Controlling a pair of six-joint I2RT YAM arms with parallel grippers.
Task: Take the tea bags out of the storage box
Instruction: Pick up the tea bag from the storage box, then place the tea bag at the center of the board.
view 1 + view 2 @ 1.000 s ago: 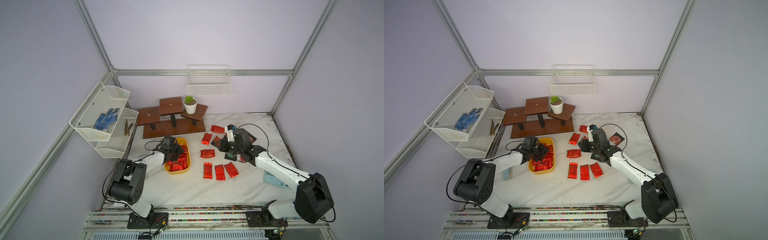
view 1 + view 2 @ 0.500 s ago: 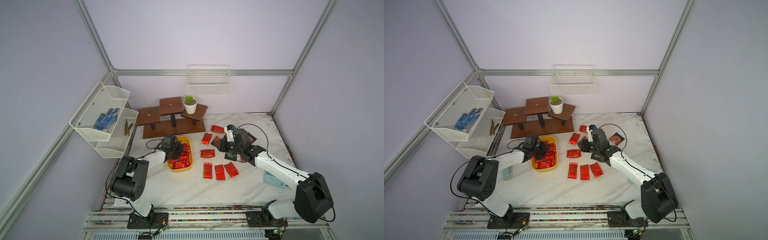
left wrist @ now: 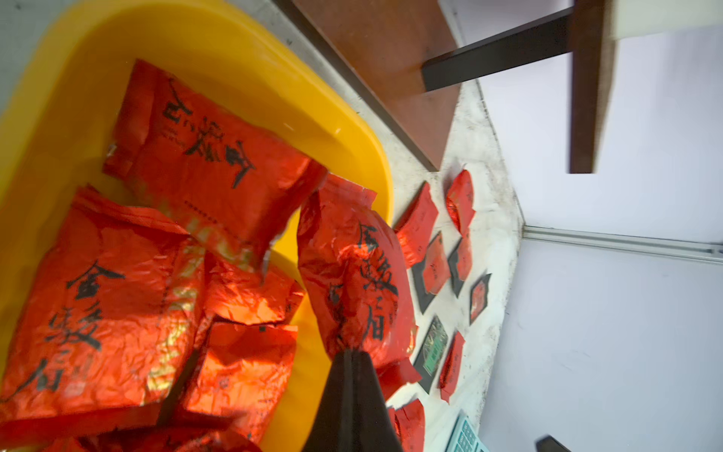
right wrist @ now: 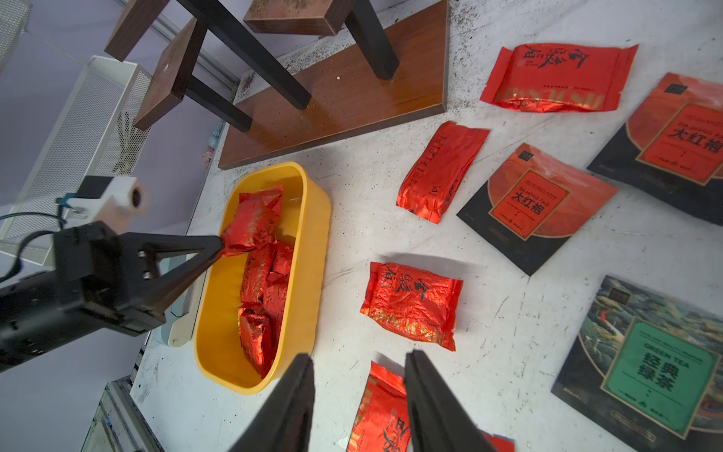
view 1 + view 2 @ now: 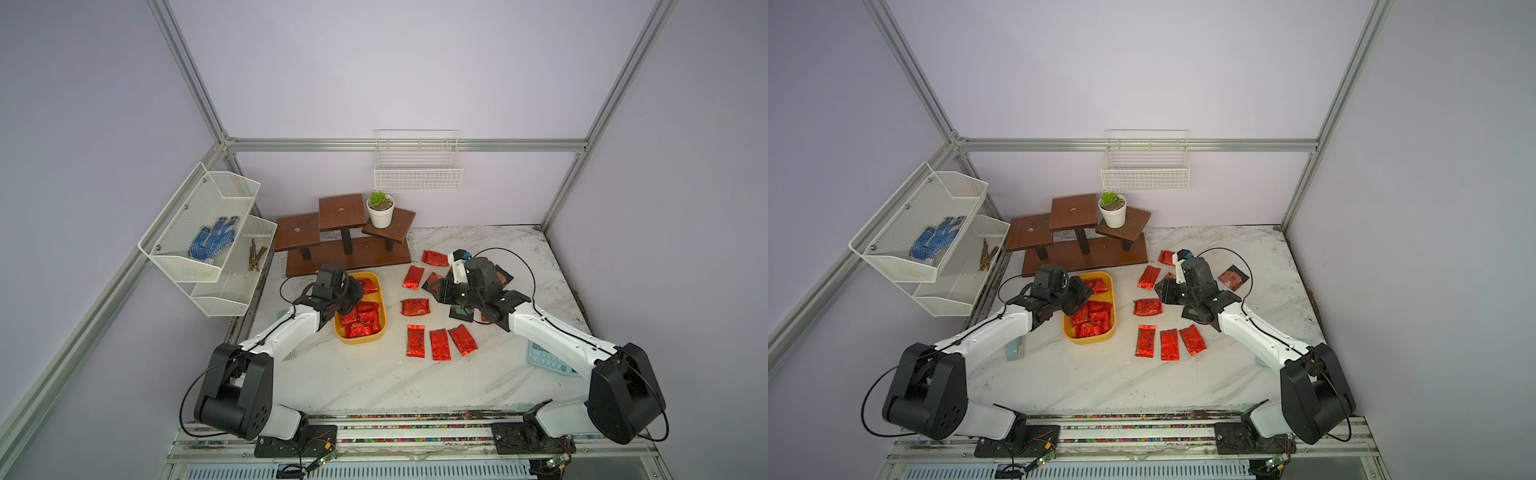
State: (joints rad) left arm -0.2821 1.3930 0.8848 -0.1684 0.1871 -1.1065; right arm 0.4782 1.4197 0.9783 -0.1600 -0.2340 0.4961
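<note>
Since left end effector [image 4: 221, 244] pinches just a corner of one red sachet [image 4: 254, 219], barely above the storage box [image 4: 315, 254], foil may slip back onto tea bags [image 4: 270, 289] left inside. Farther out, right end effector [image 4: 358, 364] hangs half-open, empty, over worktop [image 4: 352, 235]: collision risk at drop-off.

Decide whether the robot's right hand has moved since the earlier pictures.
No. In both top views the right hand sits at the same spot as before, to the right of the wooden stand and just in front of it, with its jaws apart.
</note>
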